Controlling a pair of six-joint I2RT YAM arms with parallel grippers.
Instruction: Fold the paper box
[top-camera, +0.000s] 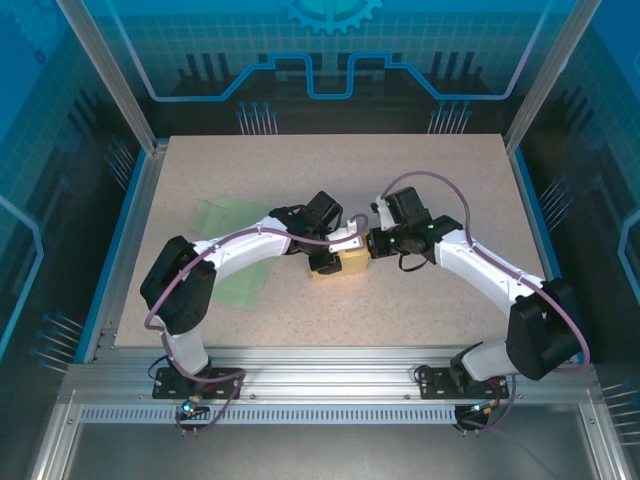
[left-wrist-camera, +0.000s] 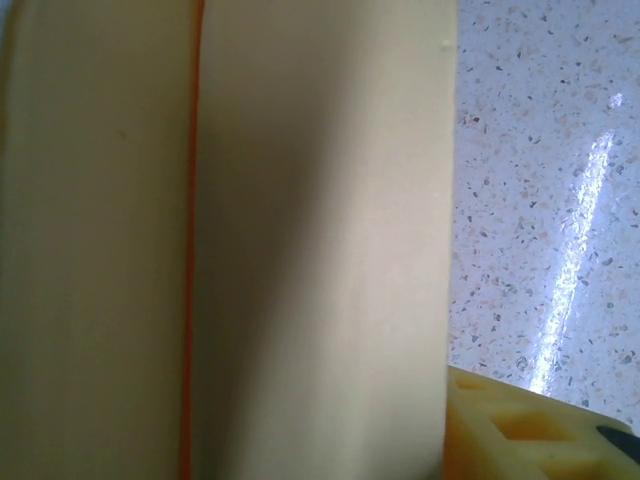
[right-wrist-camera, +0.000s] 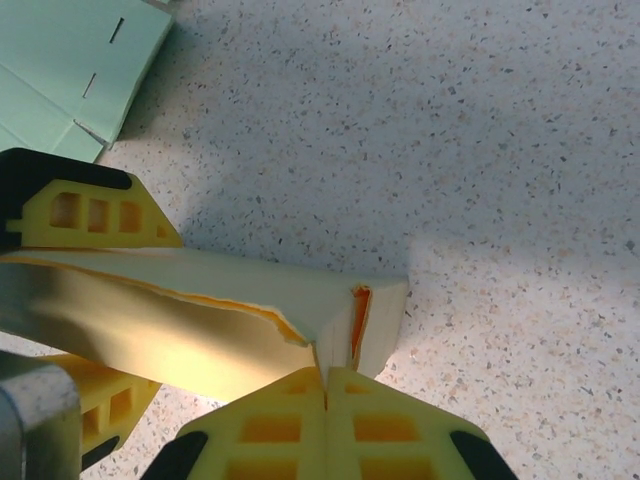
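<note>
The paper box (top-camera: 338, 266), tan and partly folded, is seen near the middle of the surface (top-camera: 430, 180) in the top view. It is met by the left tool (top-camera: 322, 256) from 10 o'clock and by the right tool (top-camera: 368, 246) from 3 o'clock. In the right wrist view, the right tool's yellow fingers (right-wrist-camera: 385, 430) are pressed together at 6 o'clock, with an edge at the box's corner pinched in their seam. At 9 o'clock of that view the left tool's fingers are seen above and below the box, part open around it. A flat green sheet (top-camera: 228, 222) is laid at 9 o'clock of the box.
</note>
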